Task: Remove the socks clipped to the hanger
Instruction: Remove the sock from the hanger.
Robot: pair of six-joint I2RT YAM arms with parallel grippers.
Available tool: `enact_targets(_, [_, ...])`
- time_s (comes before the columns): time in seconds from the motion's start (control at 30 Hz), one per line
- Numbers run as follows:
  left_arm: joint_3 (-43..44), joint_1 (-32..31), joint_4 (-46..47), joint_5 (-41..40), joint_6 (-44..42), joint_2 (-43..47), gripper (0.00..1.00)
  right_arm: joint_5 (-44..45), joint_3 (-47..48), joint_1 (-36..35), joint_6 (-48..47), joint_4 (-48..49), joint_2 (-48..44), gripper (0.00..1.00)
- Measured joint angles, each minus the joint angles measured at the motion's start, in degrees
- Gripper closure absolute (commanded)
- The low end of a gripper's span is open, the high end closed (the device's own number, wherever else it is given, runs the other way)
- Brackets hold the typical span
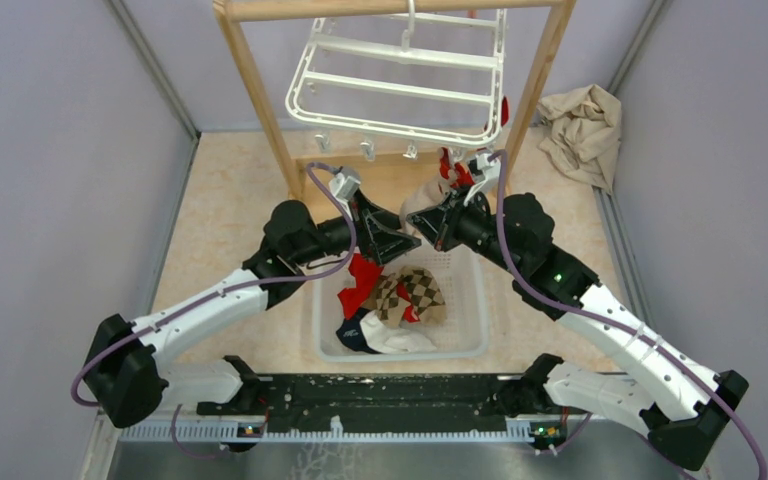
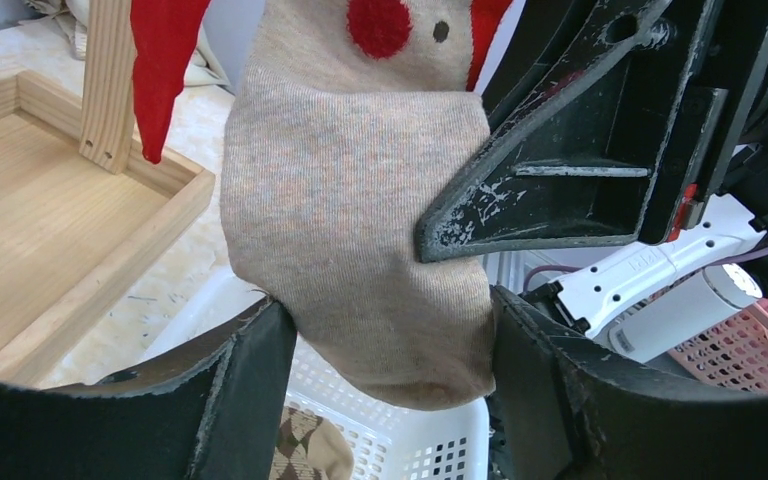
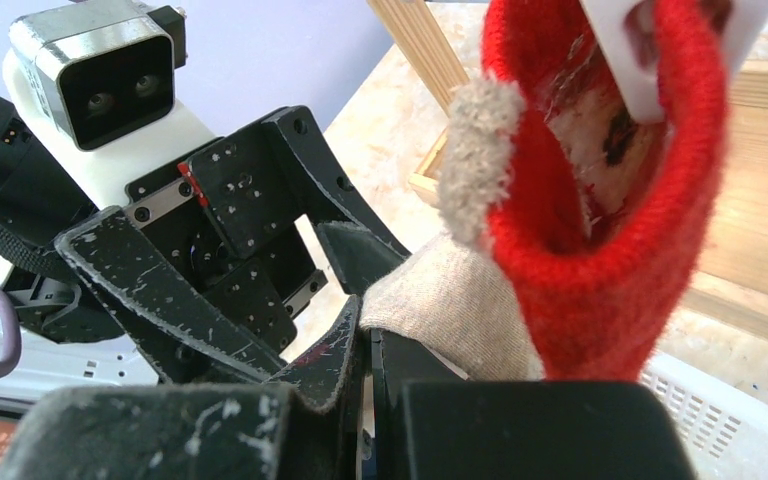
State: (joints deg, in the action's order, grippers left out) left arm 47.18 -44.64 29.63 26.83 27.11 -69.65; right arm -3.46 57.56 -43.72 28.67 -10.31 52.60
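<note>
The white hanger (image 1: 400, 80) hangs from a wooden frame. One of the socks, tan (image 2: 360, 230) with a red cuff (image 3: 600, 250), dangles from a white clip (image 3: 650, 60) at the hanger's right front corner. My left gripper (image 2: 390, 390) is open, and its pads flank the sock's toe and touch its edges. My right gripper (image 3: 368, 340) is shut on a fold of the same tan sock (image 3: 440, 300) higher up. In the top view both grippers, left (image 1: 405, 237) and right (image 1: 430, 228), meet under that clip. Another red piece (image 2: 165, 60) hangs beside the sock.
A white perforated basket (image 1: 470, 330) directly below holds several loose socks. The wooden frame's post (image 1: 260, 90) and base tray (image 2: 30, 230) stand just behind the grippers. A beige cloth (image 1: 580, 130) lies at the back right, and a pink basket (image 2: 750, 350) is beyond the right arm.
</note>
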Motion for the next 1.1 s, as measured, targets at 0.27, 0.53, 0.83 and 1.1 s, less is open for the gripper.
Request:
enact_targets(0.27, [0.2,0.0,0.0,0.0,0.0,-0.8,0.54,0.2,0.0,0.0,0.0,0.0,0.0,1.0])
enact_targets(0.53, [1.8,0.0,0.0,0.3,0.2,-1.9,0.77,0.2,0.0,0.0,0.1,0.0,-0.5,1.0])
enact_targets(0.83, [2.8,0.0,-0.8,0.1,0.2,-2.3,0.83,0.6,-0.2,0.0,0.5,-0.3,-1.4,0.69])
enact_targets(1.1, [2.8,0.0,-2.4,-1.0,0.1,-2.3,0.8,5.5,-1.0,0.0,-1.4,-4.6,-8.7,0.57])
